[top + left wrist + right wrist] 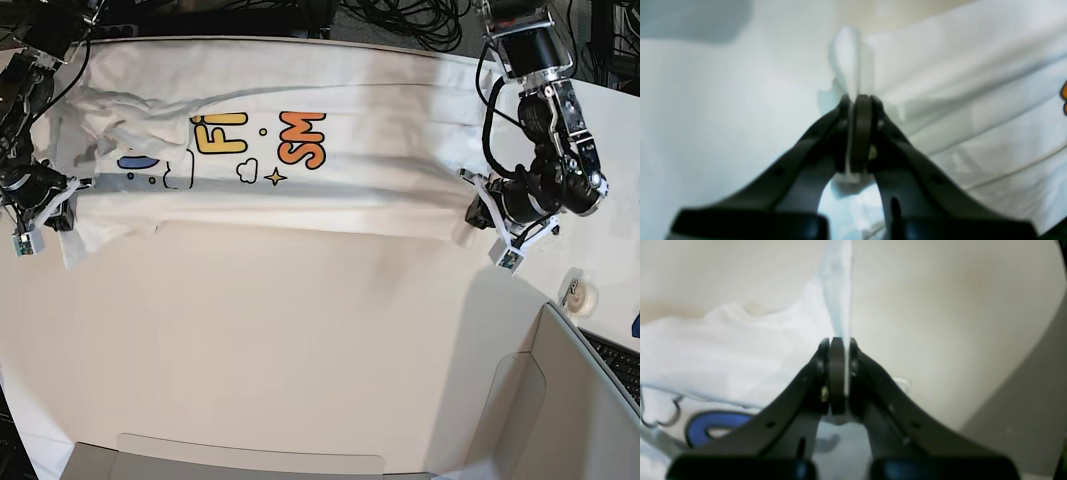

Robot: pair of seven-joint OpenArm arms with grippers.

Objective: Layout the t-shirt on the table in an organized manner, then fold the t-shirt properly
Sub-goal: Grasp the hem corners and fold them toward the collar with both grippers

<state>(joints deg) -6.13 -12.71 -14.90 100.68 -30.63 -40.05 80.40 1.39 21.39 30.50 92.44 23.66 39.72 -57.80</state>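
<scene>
Both arms pinch the t-shirt [300, 170], stretched across the table's [300, 340] far side: left gripper [858, 100] and right gripper [837, 341] each clamped on an edge. Uneven pulling could slip the thin fold or bunch the cloth.

T-shirt [350, 170]: white, printed with yellow "FI", orange "SM", a blue letter beside the right pincer [62, 205], outlined cloud, yellow star. Table [300, 340]: matte off-white. Both pincers: dark grey-black.
</scene>
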